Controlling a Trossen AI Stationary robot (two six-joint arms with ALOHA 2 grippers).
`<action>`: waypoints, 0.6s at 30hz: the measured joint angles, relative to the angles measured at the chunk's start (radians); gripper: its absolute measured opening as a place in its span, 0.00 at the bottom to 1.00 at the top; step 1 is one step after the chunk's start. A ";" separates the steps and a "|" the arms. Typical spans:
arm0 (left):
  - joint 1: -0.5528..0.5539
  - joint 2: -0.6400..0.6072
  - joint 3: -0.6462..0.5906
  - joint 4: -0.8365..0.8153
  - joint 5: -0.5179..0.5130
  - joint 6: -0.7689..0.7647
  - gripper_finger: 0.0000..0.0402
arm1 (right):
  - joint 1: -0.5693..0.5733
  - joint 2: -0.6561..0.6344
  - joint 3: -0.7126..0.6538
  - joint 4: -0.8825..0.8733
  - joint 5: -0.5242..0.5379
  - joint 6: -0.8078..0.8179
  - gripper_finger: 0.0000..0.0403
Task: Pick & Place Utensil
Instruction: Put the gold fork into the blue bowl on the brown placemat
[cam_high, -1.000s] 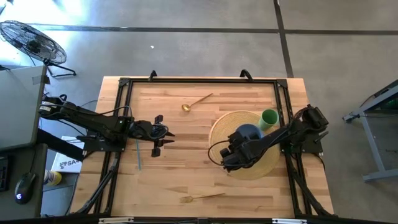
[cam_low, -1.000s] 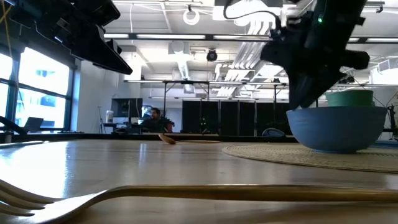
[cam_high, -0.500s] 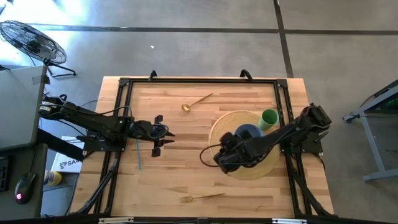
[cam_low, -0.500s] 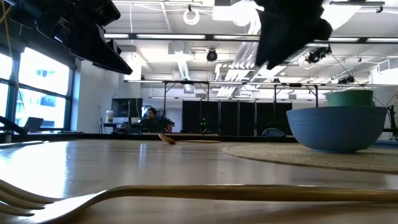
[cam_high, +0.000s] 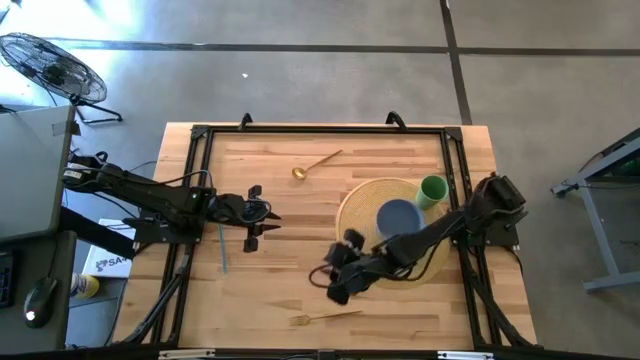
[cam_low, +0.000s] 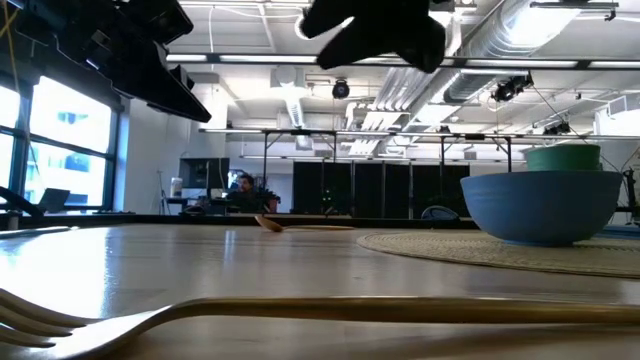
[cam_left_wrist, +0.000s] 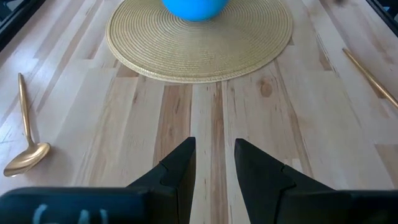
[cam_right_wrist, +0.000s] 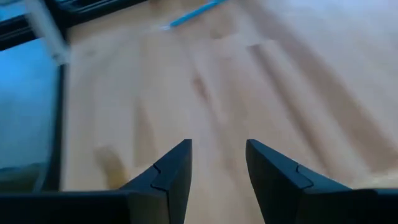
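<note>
- Wooden surface (cam_high: 300, 220), pale planks in a black frame, carries everything in play.
- Woven mat (cam_high: 362, 200) lies toward the right side, with a blue bowl (cam_high: 399, 216) on it and a green cup (cam_high: 433, 189) at its far edge.
- Right arm reaches off the mat toward the near edge; its claw (cam_high: 335, 280) hangs above bare wood, fingers apart and nothing between them in its wrist view.
- Left arm waits at the left side, its claw (cam_high: 255, 213) released and empty, fingers (cam_left_wrist: 180, 168) parted over bare wood.
- Gold fork (cam_high: 325, 317) lies flat near the near edge, just beyond the right claw, tines pointing left. This looks like the utensil being approached.
- Gold spoon (cam_high: 315, 163) lies at the far side, well apart from both claws.
- Blue stick (cam_high: 221, 247) lies near the left frame rail.
- Judgement on the step in hand: the right claw should go on toward the fork, turn so the 2 fingers straddle the thin handle crosswise, and come down near the handle's middle so the fork stays level when lifted.
- Fork sits almost flush with the wood, so the fingertips probably need to touch down lightly before closing; closing too high would likely slide off it.
</note>
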 joint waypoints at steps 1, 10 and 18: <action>0.000 0.000 0.000 0.000 0.000 -0.002 0.27 | 0.006 0.018 0.000 0.032 -0.015 -0.013 0.36; 0.000 0.000 -0.001 -0.004 0.000 -0.056 0.27 | 0.074 0.158 0.049 0.200 -0.050 -0.093 0.36; 0.000 0.000 -0.001 -0.004 0.000 -0.056 0.27 | 0.085 0.331 0.256 0.169 -0.155 -0.264 0.36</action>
